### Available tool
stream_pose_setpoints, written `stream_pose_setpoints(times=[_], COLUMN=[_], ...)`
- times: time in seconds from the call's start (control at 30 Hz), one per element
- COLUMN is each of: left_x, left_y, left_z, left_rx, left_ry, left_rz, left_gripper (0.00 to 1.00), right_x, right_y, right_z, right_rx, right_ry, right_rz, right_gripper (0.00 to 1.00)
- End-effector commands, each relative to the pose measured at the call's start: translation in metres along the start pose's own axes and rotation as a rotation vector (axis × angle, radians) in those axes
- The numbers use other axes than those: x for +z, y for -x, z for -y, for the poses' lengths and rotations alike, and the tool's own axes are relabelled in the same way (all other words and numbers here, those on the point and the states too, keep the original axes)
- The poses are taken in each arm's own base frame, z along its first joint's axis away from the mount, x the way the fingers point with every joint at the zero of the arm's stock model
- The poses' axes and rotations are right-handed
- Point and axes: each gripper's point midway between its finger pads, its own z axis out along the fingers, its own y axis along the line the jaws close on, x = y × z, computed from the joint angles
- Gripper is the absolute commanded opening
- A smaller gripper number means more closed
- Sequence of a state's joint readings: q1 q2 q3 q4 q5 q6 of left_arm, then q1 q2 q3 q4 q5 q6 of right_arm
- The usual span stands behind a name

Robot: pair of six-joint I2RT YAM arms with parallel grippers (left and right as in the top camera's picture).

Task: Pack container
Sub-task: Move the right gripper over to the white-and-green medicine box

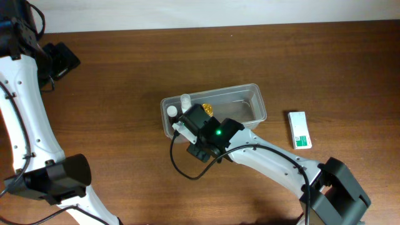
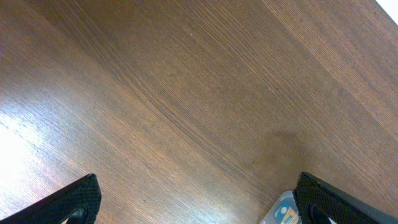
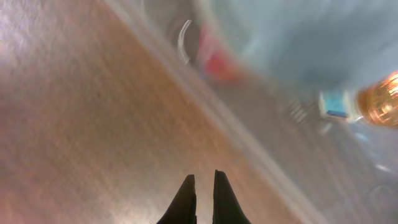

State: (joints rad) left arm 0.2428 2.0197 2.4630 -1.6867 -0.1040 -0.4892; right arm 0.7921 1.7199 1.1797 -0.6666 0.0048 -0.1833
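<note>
Hovering by the clear container (image 1: 250, 103), right fingers (image 3: 185, 199) nearly touch, empty; left fingers (image 2: 74, 202) gape.

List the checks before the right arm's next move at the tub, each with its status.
1. Clear plastic rectangular tub upright: ok.
2. Free room in its right half: ok.
3. Right tool empty, nearly closed: ok.
4. Left tool open, far from the tub: ok.
5. White-and-green carton box packed: not ok, it lies outside.
6. Right wrist view sharp: not ok, blurred.
</note>
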Motion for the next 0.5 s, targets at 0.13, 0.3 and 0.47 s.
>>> stream_pose_setpoints(times=[0.13, 0.3, 0.47], left_x=[-0.006, -0.006, -0.006], left_y=[0.001, 0.001, 0.001], left_z=[-0.001, -0.001, -0.001], left_rx=[0.012, 0.012, 0.012], left_ry=[-0.01, -0.01, -0.01], left_rz=[0.015, 0.015, 0.015], left_gripper=[1.0, 1.0, 1.0], right_x=[-0.016, -0.052, -0.096], right_y=[-0.005, 0.007, 0.001], right_z=[-0.015, -0.002, 0.041], right_rx=[0.017, 0.093, 0.279], right_ry=[0.098, 0.069, 0.008], right_rz=[0.003, 0.105, 0.195], right_gripper=[0.04, 0.04, 0.04])
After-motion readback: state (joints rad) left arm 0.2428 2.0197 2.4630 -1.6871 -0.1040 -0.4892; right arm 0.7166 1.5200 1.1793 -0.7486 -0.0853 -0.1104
